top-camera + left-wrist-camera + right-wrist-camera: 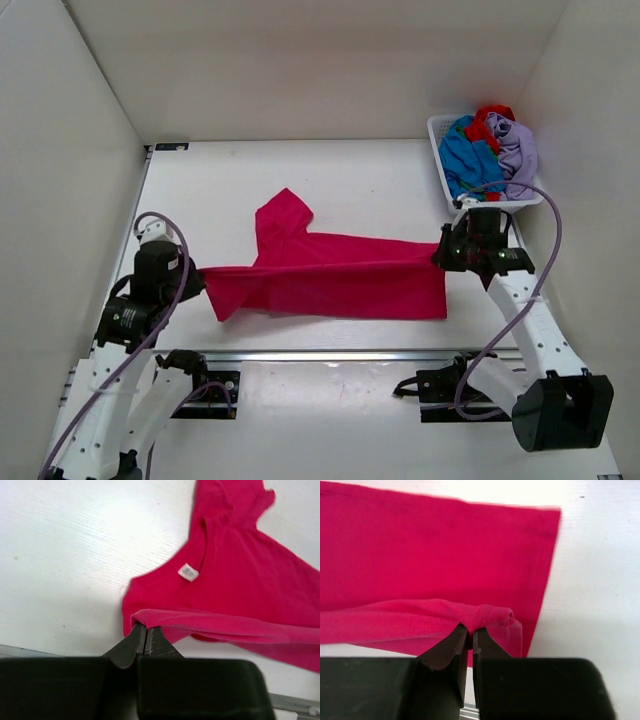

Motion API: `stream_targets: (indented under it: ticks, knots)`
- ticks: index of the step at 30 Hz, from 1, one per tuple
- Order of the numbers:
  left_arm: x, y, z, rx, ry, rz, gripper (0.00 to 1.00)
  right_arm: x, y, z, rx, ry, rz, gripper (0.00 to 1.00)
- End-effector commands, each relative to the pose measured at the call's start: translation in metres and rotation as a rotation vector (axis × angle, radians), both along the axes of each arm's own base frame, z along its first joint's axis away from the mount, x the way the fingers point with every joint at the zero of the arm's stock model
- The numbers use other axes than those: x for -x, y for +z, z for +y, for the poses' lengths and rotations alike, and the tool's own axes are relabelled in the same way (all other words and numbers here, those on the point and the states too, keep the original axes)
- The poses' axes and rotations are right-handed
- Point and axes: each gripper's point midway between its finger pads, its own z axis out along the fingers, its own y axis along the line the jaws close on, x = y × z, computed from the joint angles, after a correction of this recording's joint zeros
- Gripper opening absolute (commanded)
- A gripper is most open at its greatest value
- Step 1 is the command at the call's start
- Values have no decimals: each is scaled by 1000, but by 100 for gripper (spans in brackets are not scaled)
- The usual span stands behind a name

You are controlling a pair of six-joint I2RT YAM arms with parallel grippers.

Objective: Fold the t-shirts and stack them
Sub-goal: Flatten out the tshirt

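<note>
Both arms are the same build: the left arm [100, 388] and the right arm [530, 320] are white tubular links with tiny dark screw dots along them. The joints are chunky black housings, and the black block [562, 408] low on the right one is the biggest. A pale purple cable [557, 238] loops off each wrist. The left end effector [145, 632] and right end effector [471, 630] have dark wedge-shaped fingers under a boxy black body. The base plates [440, 385] are black too.

- The white worktop [350, 180] shows a faint wood grain.
- A magenta t-shirt [340, 280] lies across its middle.
- A white slatted basket [436, 135] stands at its far right corner.
</note>
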Motion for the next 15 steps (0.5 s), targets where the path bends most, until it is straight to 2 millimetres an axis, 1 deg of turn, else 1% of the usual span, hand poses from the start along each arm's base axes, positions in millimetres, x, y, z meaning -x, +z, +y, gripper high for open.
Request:
stream_targets:
  ticks: [1, 2, 3, 4, 5, 6, 7, 8, 9, 10, 11, 12, 13, 14, 15]
  knots:
    - [-19, -19, 13, -43, 62, 34, 0, -25, 13, 4, 29, 52, -37, 0]
    - [-26, -37, 8, -38, 40, 87, 0, -39, 10, 4, 43, 62, -40, 1]
    - [-42, -51, 13, -48, 56, 116, 0, -51, 10, 3, 52, 55, -56, 0]
    - [-59, -66, 17, -57, 58, 148, 0, -67, 2, 3, 54, 59, -35, 0]
    - [-71, -67, 18, -53, 60, 153, 0, -87, 0, 1, 63, 54, -33, 0]
    - [-97, -68, 20, -63, 66, 169, 0, -112, -2, 0, 81, 47, -40, 0]
    - [-121, -63, 25, -101, 82, 191, 0, -125, 1, -1, 98, 38, -47, 0]
    - [-136, -56, 32, -146, 109, 184, 0, -150, 7, -3, 131, 18, -62, 0]
    - [-164, -38, 33, -160, 118, 165, 0, -176, 20, -1, 152, 8, -90, 0]
    - [-193, -14, 39, -182, 148, 123, 0, -190, 31, -2, 159, -2, -112, 0]
    - [-204, 1, 46, -197, 163, 105, 0, -216, 57, -1, 162, -10, -158, 0]
    - [-232, 34, 52, -197, 196, 39, 0, -241, 87, -5, 185, -36, -213, 0]
    - [-255, 71, 60, -200, 222, -26, 0, -253, 105, -4, 195, -44, -245, 0]
    - [-264, 87, 69, -219, 236, -49, 0, -271, 140, -4, 223, -54, -306, 0]
    - [-278, 131, 72, -234, 259, -117, 0, -287, 173, 1, 238, -56, -374, 0]
